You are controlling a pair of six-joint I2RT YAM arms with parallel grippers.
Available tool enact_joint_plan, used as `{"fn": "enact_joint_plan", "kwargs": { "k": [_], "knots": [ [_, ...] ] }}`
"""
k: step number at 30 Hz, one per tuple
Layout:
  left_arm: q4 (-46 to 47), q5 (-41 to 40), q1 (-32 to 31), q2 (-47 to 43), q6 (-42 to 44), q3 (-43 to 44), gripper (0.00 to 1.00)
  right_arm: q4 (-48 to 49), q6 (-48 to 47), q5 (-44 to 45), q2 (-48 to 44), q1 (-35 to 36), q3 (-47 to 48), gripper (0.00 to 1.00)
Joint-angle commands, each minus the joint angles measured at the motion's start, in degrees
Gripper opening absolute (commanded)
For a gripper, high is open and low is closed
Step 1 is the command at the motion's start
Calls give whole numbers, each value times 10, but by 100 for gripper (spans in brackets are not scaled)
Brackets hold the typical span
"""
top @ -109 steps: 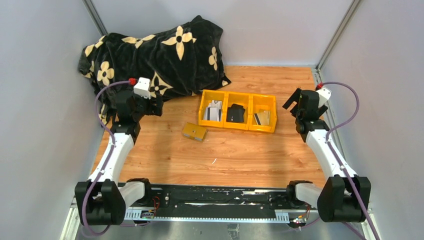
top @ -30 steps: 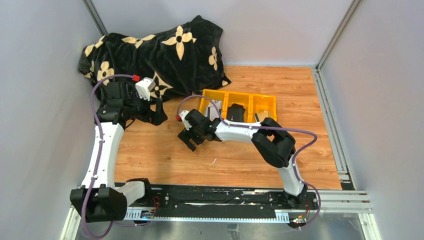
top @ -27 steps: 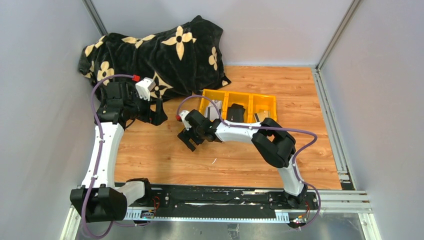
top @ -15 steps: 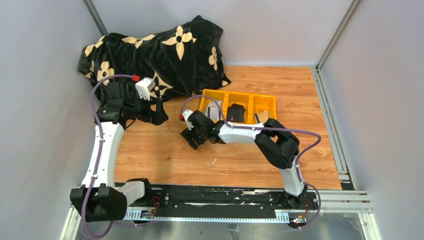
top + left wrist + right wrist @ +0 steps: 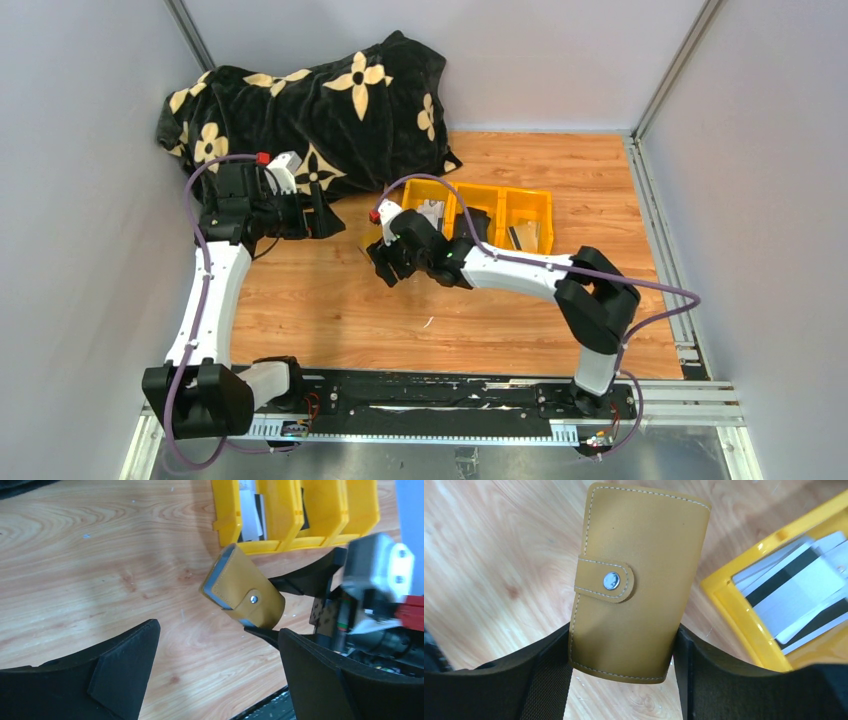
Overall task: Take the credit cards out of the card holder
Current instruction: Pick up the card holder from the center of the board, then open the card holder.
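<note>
The mustard-tan card holder [image 5: 639, 580] is snapped closed with its stud fastened, and any credit cards inside it are hidden. My right gripper [image 5: 621, 650] is shut on its lower end, one finger against each long side. In the left wrist view the card holder [image 5: 245, 592] hangs tilted just above the wood, in front of the yellow bin. From above, the right gripper [image 5: 385, 265] covers it. My left gripper [image 5: 325, 218] stands open and empty to the left, its jaws wide apart [image 5: 217, 645]. Pale striped cards [image 5: 794, 595] lie loose in the bin's left compartment.
The yellow three-compartment bin [image 5: 540, 250] sits just behind the right gripper, with a black folded item [image 5: 478, 222] in its middle compartment. A black flowered blanket [image 5: 320, 100] is heaped at the back left. Grey walls close in both sides.
My right gripper narrowed onto the card holder and lifted it off the wood. The left gripper shifted slightly right and stays open.
</note>
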Motion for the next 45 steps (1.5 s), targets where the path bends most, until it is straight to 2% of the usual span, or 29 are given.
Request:
{"fn": "enact_joint_plan", "kwargs": {
  "k": [1, 9, 12, 16, 23, 26, 28, 31, 36, 39, 42, 45],
  "knots": [
    [15, 42, 5, 6, -59, 3, 100, 63, 26, 3, -63, 6, 2, 56],
    [19, 110, 5, -2, -116, 7, 100, 103, 54, -47, -125, 9, 5, 56],
    [53, 157, 5, -14, -159, -7, 100, 107, 54, -55, -131, 15, 18, 56],
    [97, 178, 5, -33, -206, -21, 100, 110, 50, -58, -131, 26, 33, 56],
    [98, 195, 5, -30, -216, -13, 99, 129, 51, -54, -130, 35, 38, 56],
    [93, 198, 5, -27, -213, -13, 95, 134, 52, -54, -132, 36, 41, 56],
    [92, 205, 5, -27, -214, -14, 90, 138, 53, -52, -133, 36, 41, 56],
    [95, 215, 5, -28, -216, -15, 77, 140, 53, -46, -134, 37, 42, 56],
    [94, 226, 5, -29, -215, -15, 47, 145, 55, -48, -132, 39, 41, 58],
    [87, 228, 5, -29, -207, -11, 28, 139, 60, -57, -131, 39, 44, 67],
    [69, 231, 5, -27, -187, 5, 14, 116, 71, -106, -135, 31, 54, 76],
    [54, 232, 5, -31, -168, 20, 7, 105, 96, -211, -144, 1, 51, 82]
  ]
}}
